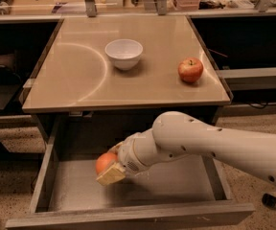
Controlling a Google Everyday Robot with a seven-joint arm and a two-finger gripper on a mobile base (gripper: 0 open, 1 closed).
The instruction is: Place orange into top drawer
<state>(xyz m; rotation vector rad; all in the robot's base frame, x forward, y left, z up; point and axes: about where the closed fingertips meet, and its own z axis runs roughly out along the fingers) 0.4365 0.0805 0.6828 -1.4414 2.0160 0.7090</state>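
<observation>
Grey and shallow, the top drawer [176, 188] stands pulled out from under the table [71, 80], its flat bottom bare and open to the camera. The gripper [108, 168] hangs inside the drawer's outline, left of its middle, at the end of the white arm [214, 143] that reaches in from the right. Its jaws are closed around the orange [104, 160], with one pale yellow pad [112, 175] showing under the fruit and the other side hidden behind it.

The relation that matters is vertical. The orange sits in the grasp with the drawer floor straight beneath it, inside the side walls and behind the front panel. The drawer's long axis runs left to right, so there is room to spare on either side of the fruit. Whether the orange is just above the floor or touching it cannot be told from this angle.

Up on the table, a white bowl [123, 53] and a red apple [190, 70] stand well apart from each other and from the gripper.

Judging by this, the carry is nearly finished. What remains is to let go and lift away cleanly. A round fruit may roll on a flat bottom, so a low release seems wise.
</observation>
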